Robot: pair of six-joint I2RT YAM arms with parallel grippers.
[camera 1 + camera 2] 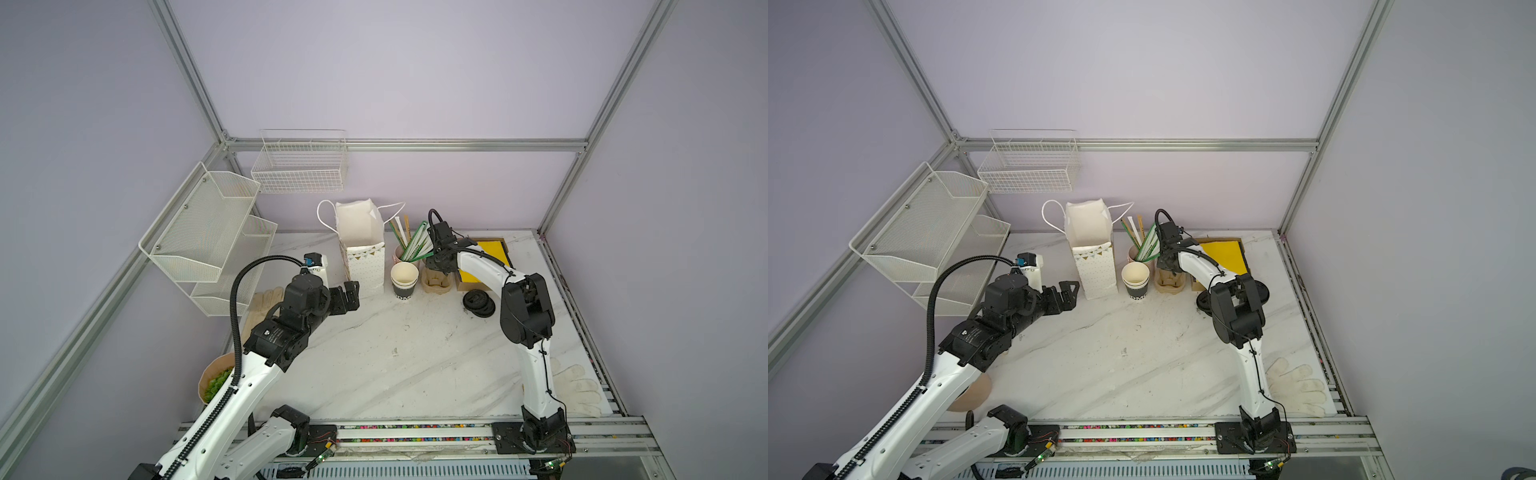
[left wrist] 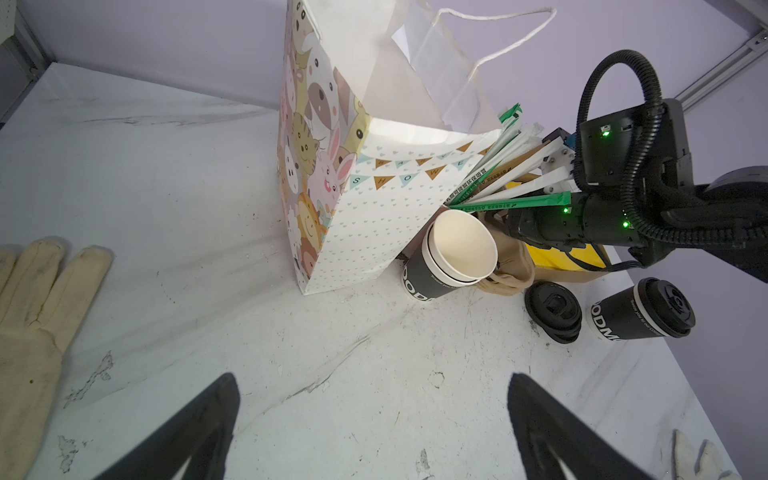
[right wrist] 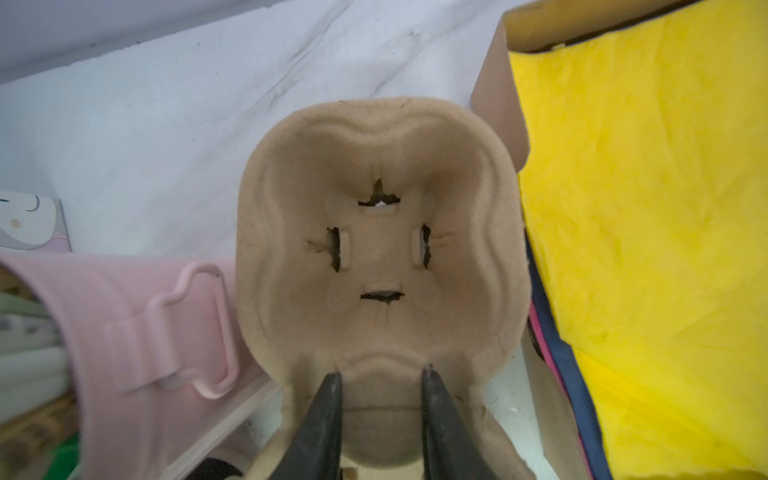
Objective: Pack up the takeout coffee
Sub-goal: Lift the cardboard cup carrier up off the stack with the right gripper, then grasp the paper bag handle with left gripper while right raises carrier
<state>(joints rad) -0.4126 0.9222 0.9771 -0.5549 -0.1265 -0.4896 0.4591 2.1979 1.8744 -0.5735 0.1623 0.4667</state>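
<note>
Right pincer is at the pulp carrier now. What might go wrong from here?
1. The right pincer straddles only the pulp carrier at its middle bridge; lifted from there, it may tilt or tear.
2. The pink straw cup stands close beside the carrier, so a sideways drag could tip it.
3. The box of yellow cloth crowds the other side.

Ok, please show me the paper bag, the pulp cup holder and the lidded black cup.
paper bag (image 2: pixel 365 232): left wrist view, on its dotted front wall.
pulp cup holder (image 3: pixel 378 249): right wrist view, on the floor of its well.
lidded black cup (image 2: pixel 623 311): left wrist view, on its black side wall.
</note>
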